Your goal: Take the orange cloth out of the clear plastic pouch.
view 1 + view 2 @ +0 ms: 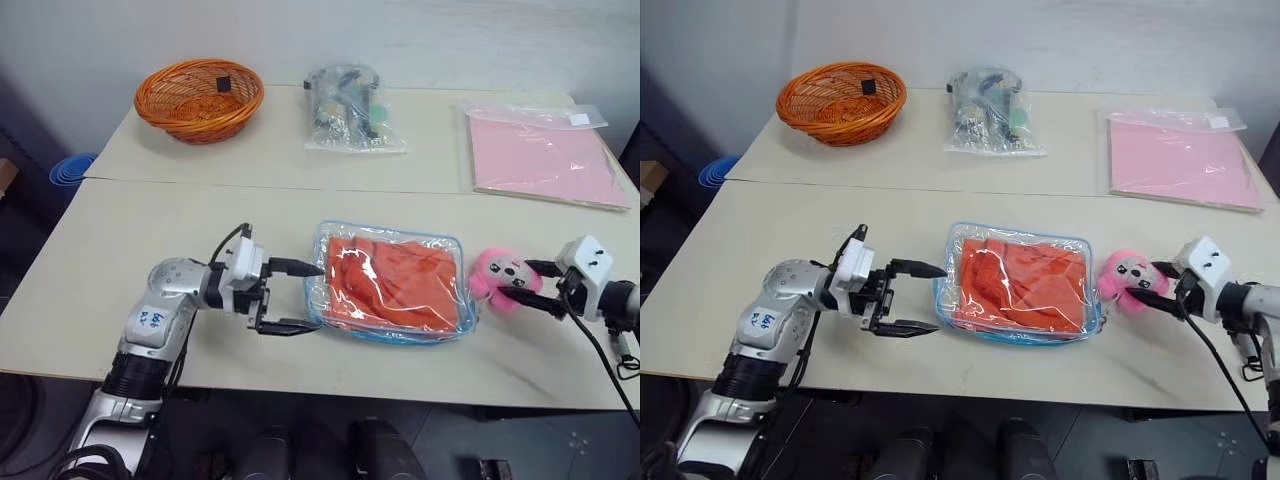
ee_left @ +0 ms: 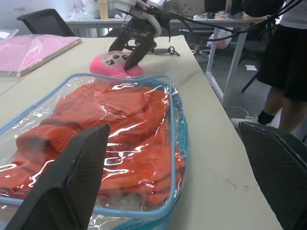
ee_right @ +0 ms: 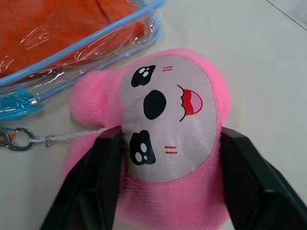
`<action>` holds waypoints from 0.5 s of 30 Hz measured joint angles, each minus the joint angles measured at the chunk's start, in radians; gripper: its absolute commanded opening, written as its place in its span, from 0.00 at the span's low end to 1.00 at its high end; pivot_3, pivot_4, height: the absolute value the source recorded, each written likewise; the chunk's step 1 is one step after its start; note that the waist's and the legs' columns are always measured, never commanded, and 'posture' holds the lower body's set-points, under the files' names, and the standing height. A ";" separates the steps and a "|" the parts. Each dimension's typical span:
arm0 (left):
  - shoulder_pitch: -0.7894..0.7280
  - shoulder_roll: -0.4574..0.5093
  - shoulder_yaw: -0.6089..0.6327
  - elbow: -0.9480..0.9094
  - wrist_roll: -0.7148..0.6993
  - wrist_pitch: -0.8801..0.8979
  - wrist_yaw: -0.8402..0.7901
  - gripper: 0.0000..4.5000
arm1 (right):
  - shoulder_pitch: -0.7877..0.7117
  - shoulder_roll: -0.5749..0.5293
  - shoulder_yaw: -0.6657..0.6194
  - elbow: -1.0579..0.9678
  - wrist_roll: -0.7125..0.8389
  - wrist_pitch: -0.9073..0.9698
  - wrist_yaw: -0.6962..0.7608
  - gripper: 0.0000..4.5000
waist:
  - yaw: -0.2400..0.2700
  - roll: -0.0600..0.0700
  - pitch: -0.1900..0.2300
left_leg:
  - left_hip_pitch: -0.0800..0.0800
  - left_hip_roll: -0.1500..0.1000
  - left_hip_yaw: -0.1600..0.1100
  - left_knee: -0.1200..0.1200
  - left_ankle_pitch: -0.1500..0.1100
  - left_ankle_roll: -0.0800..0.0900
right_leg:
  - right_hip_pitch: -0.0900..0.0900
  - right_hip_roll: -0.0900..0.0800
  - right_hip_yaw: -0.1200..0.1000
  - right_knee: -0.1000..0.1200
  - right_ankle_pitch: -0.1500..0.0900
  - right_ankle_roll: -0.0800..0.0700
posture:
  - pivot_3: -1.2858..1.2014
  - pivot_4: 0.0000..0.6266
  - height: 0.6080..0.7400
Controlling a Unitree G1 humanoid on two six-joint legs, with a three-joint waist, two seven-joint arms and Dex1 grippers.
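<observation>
Left gripper (image 1: 292, 297) at the near table (image 1: 120, 240) edge, fingers spread wide, pointing level at the pouch (image 1: 390, 283), its fingertips right at the pouch's left edge; contact unclear. Nothing between the jaws. Pouch lies flat mid-table, blue edging, cloth (image 1: 395, 282) inside it, wrinkled, filling most of it. Just right of the pouch: pink plush (image 1: 497, 277), touching or almost touching the pouch edge. Right gripper (image 3: 165, 167) has its fingers on both sides of the plush, pressed against its sides. Far side: wicker basket (image 1: 200, 100) at left, clear bag (image 1: 350, 110) of small items in the middle, pink sheet sleeve (image 1: 545, 155) at right.
</observation>
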 measured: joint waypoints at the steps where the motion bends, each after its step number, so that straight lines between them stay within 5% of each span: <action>1: 0.004 0.002 0.000 -0.005 0.000 0.000 0.000 1.00 | -0.005 0.000 -0.001 0.007 0.001 0.000 0.010 0.36 | 0.000 0.000 0.000 | 0.000 0.000 0.000 0.000 0.000 0.000 | 0.000 0.000 0.000 0.000 0.000 0.000 | 0.52 0.24 1.00; 6: 0.030 0.006 -0.010 -0.025 0.009 -0.006 0.010 1.00 | 0.107 -0.063 -0.075 -0.076 0.077 0.070 0.094 0.03 | 0.006 0.000 0.000 | -0.001 0.000 0.000 0.000 -0.001 0.000 | 0.000 0.000 0.000 0.000 0.000 0.000 | 0.52 0.24 1.00; 10: 0.067 0.000 -0.029 -0.032 0.023 -0.012 0.035 1.00 | 0.295 -0.096 -0.250 -0.289 0.172 0.184 0.114 0.00 | 0.005 0.000 0.000 | -0.001 0.000 0.000 -0.001 -0.001 0.001 | 0.000 0.000 0.001 -0.001 0.000 0.001 | 0.52 0.24 1.00; 15: 0.093 -0.020 -0.043 -0.039 0.027 -0.007 0.078 1.00 | 0.449 0.050 -0.424 -0.548 0.193 0.068 0.021 0.00 | -0.001 -0.001 0.001 | 0.001 0.001 0.001 -0.001 -0.003 0.003 | 0.001 0.001 0.002 0.000 0.000 0.001 | 0.52 0.24 1.00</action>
